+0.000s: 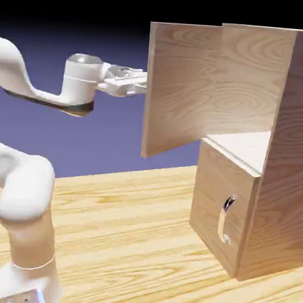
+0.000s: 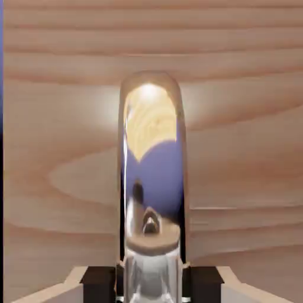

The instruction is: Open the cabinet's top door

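Observation:
The cabinet (image 1: 289,160) is a tall woodgrain box at the exterior view's right. Its top door (image 1: 186,86) stands swung wide open, its panel sticking out toward the arm, and the inside shelf shows behind it. My gripper (image 1: 139,83) reaches level to the door's outer edge; the door's handle is hidden behind the panel there. In the hand view the long curved silver handle (image 2: 152,177) runs up the middle against the top door (image 2: 237,118). My gripper (image 2: 152,284) is shut on the handle, with a dark finger pad (image 2: 99,283) on either side.
Below the open compartment is the shorter lower door (image 1: 217,186), closed, with a small metal handle (image 1: 226,219). The cabinet stands on a wooden table (image 1: 120,242). My arm's base and elbow (image 1: 24,195) fill the lower left.

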`<state>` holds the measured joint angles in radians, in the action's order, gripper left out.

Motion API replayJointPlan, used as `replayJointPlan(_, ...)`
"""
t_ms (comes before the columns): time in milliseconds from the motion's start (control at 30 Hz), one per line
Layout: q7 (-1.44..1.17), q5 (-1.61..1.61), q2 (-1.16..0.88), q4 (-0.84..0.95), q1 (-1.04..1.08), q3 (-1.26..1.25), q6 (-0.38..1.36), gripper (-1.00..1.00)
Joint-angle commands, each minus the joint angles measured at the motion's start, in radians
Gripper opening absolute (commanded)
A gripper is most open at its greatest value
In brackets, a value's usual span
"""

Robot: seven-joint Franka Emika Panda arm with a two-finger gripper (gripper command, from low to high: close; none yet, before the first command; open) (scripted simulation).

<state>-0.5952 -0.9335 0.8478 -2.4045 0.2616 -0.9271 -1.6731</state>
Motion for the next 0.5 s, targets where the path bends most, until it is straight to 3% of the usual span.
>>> replayJointPlan(0, 0.0, 0.019, -0.014, 0.032, 0.029, -0.037, 0.04, -1.0)
replayJointPlan(467, -0.038, 0.202, -0.056, 0.458, 0.502, -0.469, 0.45, -1.0)
